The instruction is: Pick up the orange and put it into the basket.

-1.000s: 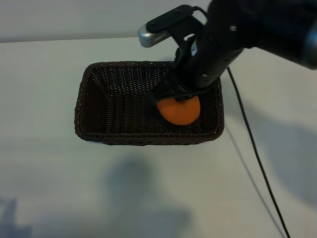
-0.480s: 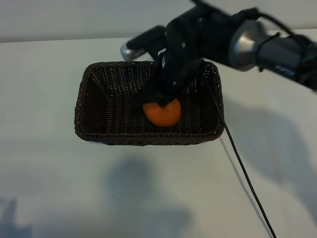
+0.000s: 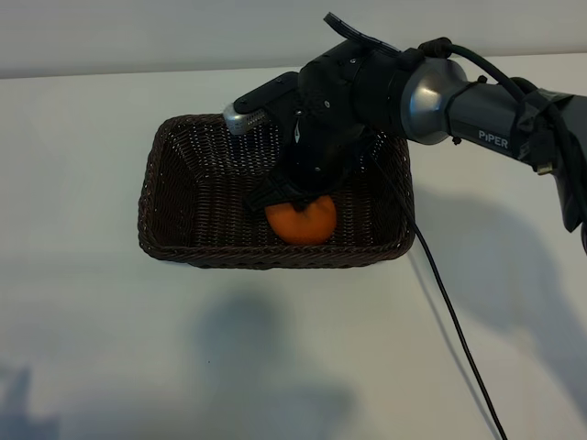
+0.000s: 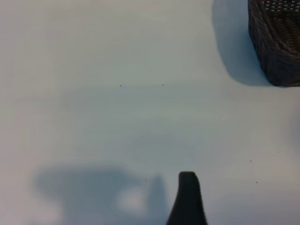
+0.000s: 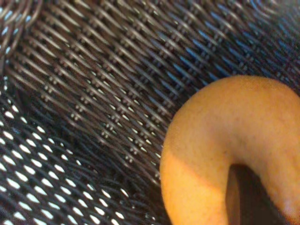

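Note:
The orange (image 3: 301, 223) is inside the dark brown wicker basket (image 3: 183, 252), near its front wall and right of the middle. My right gripper (image 3: 298, 197) reaches down into the basket from above and is shut on the orange's top. The right wrist view shows the orange (image 5: 234, 140) close over the basket's weave (image 5: 93, 93), with one dark finger (image 5: 241, 194) pressed against its skin. Whether the fruit touches the basket's floor I cannot tell. The left arm is out of the exterior view. Its wrist view shows one finger (image 4: 187, 197) over bare table and a corner of the basket (image 4: 276, 42) farther off.
The basket stands on a pale table (image 3: 92, 348). A black cable (image 3: 449, 312) trails from the right arm across the table, just right of the basket, toward the front edge. The right arm's silver and black forearm (image 3: 477, 101) stretches over the basket's right rear corner.
The right gripper has carried the orange leftward and lower into the basket, from its right side toward the middle front. The left arm has not moved.

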`<state>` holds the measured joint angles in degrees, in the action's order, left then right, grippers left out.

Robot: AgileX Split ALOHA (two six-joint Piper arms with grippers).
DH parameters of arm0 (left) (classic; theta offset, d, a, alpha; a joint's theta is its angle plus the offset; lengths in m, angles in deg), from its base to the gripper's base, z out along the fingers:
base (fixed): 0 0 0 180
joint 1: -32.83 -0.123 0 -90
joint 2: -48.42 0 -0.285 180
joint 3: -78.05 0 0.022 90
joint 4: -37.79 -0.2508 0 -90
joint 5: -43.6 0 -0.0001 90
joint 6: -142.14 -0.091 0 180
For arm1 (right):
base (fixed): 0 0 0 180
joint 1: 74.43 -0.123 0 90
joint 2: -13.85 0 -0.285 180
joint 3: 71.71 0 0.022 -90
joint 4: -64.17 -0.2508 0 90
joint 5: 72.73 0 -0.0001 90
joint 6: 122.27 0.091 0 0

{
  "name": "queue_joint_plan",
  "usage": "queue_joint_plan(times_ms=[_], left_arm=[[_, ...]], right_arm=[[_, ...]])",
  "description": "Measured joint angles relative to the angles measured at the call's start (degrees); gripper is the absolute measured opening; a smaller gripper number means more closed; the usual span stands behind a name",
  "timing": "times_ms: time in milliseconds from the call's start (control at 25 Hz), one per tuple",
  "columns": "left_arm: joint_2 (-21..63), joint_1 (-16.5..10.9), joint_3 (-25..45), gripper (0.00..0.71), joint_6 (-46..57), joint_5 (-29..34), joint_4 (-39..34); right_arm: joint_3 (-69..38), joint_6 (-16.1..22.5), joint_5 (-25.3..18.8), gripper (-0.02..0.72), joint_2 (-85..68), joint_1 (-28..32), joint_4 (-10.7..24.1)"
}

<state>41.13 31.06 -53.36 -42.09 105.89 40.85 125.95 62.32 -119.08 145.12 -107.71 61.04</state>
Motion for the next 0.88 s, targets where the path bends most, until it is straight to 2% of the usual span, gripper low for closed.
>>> queue_joint_plan(times_ms=[80,120,240,280,320,400,640,840,880], left_arm=[[0.00,0.00,0.00,0.579,0.00,0.00,0.00],[0.00,0.00,0.00,0.579,0.00,0.00,0.00],[0.00,0.00,0.00,0.579,0.00,0.00,0.00],[0.00,0.00,0.00,0.579,0.00,0.00,0.00],[0.00,0.00,0.00,0.579,0.00,0.00,0.00],[0.00,0.00,0.00,0.579,0.05,0.00,0.00],[0.00,0.00,0.00,0.579,0.05,0.00,0.00],[0.00,0.00,0.00,0.579,0.05,0.00,0.00],[0.00,0.00,0.00,0.579,0.05,0.00,0.00]], right_arm=[[0.00,-0.08,-0.06,0.203,0.00,0.00,0.00],[0.00,-0.24,-0.19,0.275,0.00,0.00,0.00],[0.00,-1.25,-0.93,0.553,0.00,0.05,-0.03],[0.00,-1.25,-1.25,0.626,0.00,0.05,-0.07],[0.00,-1.31,-1.50,0.668,0.00,0.05,-0.09],[0.00,-1.31,-1.93,0.697,0.00,0.05,-0.09],[2.17,-1.25,-5.81,0.688,-0.81,0.05,0.10],[8.44,-0.22,-10.75,0.672,-3.91,0.05,3.12],[9.98,0.29,-12.09,0.670,-4.45,0.11,4.59]])
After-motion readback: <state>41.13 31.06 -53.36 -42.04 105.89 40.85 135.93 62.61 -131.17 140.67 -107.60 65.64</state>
